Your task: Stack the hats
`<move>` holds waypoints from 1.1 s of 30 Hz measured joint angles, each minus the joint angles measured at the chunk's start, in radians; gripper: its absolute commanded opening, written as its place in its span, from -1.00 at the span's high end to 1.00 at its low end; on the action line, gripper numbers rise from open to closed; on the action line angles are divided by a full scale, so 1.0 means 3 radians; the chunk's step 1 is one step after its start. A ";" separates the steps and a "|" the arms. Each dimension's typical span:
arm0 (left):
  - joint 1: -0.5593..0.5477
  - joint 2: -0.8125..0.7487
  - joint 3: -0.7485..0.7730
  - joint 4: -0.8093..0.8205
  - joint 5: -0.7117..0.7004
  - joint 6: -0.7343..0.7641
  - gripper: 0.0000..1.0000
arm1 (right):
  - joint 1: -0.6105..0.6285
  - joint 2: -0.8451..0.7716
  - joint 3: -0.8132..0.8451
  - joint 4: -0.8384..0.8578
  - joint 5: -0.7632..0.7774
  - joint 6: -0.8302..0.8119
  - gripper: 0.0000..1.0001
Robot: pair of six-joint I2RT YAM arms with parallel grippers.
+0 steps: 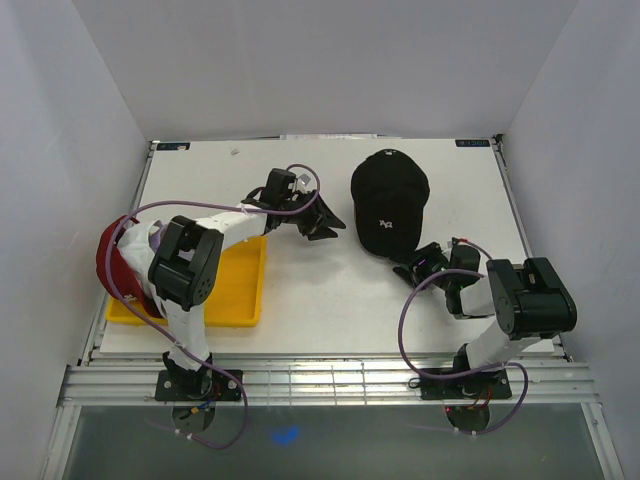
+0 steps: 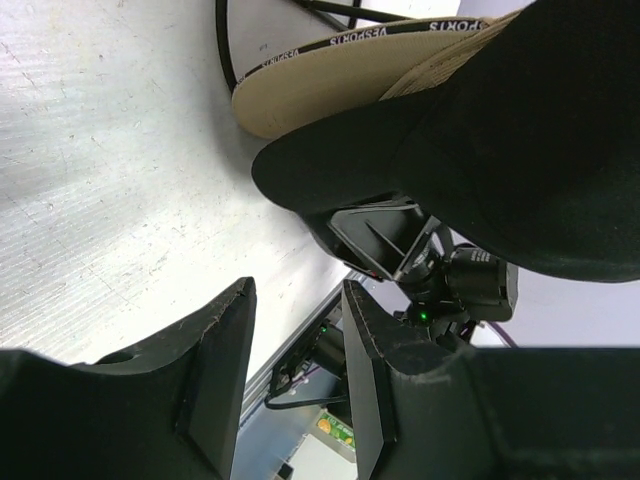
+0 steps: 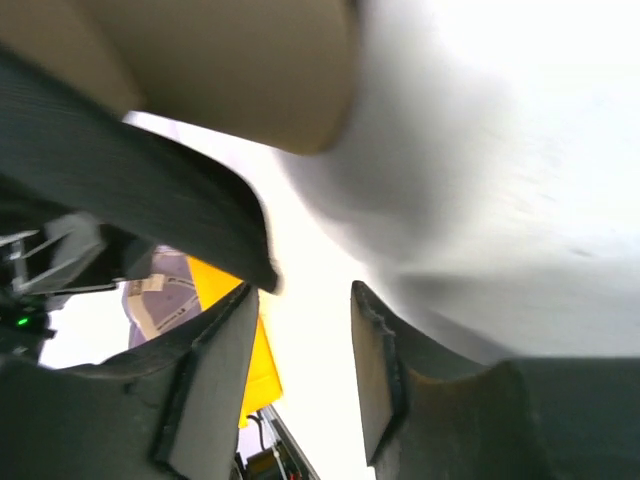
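A black hat (image 1: 389, 200) sits at the back middle of the table, its brim pointing toward the near edge. In the left wrist view it (image 2: 520, 130) lies on top of a tan hat (image 2: 330, 75). The right wrist view shows the black brim (image 3: 130, 200) over the tan brim (image 3: 200, 60). My right gripper (image 1: 407, 267) (image 3: 305, 300) is open just below the black brim, nothing between its fingers. My left gripper (image 1: 328, 228) (image 2: 297, 300) is open and empty, left of the stack. A red hat (image 1: 113, 265) and a white hat with a purple brim (image 1: 155, 238) lie at the left edge.
A yellow tray (image 1: 236, 290) lies at the front left beside the left arm, also seen past my right fingers (image 3: 225, 290). A black wire stand (image 2: 228, 45) curves beside the tan hat. White walls enclose the table on three sides.
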 measured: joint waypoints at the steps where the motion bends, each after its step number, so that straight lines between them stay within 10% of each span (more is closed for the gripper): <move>1: 0.0000 -0.0003 0.0000 -0.0005 -0.0001 0.0003 0.00 | 0.0000 0.0025 0.0000 -0.0064 -0.0001 -0.0009 -0.01; 24: 0.0000 -0.0607 0.0116 -0.0394 -0.0142 0.0277 -0.06 | -0.0015 -0.0748 0.0167 -0.1733 -0.0104 -0.0791 -0.05; 33: -0.0008 -0.1559 0.0365 -0.1696 -0.1470 0.0704 0.02 | 0.0398 -0.1263 0.0696 -0.2745 -0.0103 -0.1507 -0.10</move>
